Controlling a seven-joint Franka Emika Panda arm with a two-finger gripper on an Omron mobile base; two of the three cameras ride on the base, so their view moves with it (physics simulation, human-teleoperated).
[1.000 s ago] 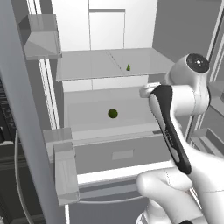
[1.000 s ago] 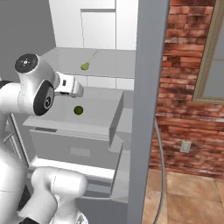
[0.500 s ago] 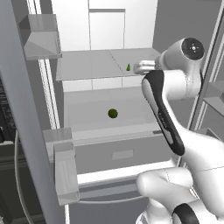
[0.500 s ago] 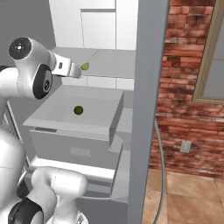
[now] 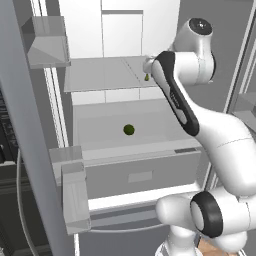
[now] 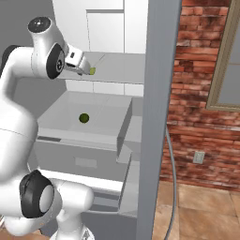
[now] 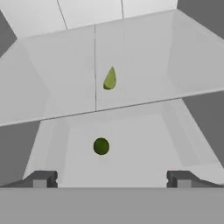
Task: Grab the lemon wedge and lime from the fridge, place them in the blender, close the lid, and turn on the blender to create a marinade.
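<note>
1. The fridge [image 5: 105, 120] stood open with the arm raised in front of its upper shelf [image 7: 144, 78], so the step in hand was judged to be reaching for the lemon wedge [image 7: 110, 78].
2. The gripper [image 7: 111, 178] was spread wide and held nothing, its jaws well apart and level with the shelf's near edge.
3. To do it well, the hand should probably travel farther in over the shelf, centre the wedge between the jaws, and close low on its broad end, since the pointed tip could slip out.
4. The lime [image 7: 101, 146] lay in the open drawer below the shelf, nearer than the wedge and slightly left of it; it was best left alone on this pass.
5. The hand view showed both fruits clear and apart, and the wedge's teardrop shape.
6. In the left base view the wedge showed just below the fingertips, while the lime [image 5: 129, 130] sat open.
7. The right base view put the wedge [image 6: 92, 71] just beside the hand.
</note>
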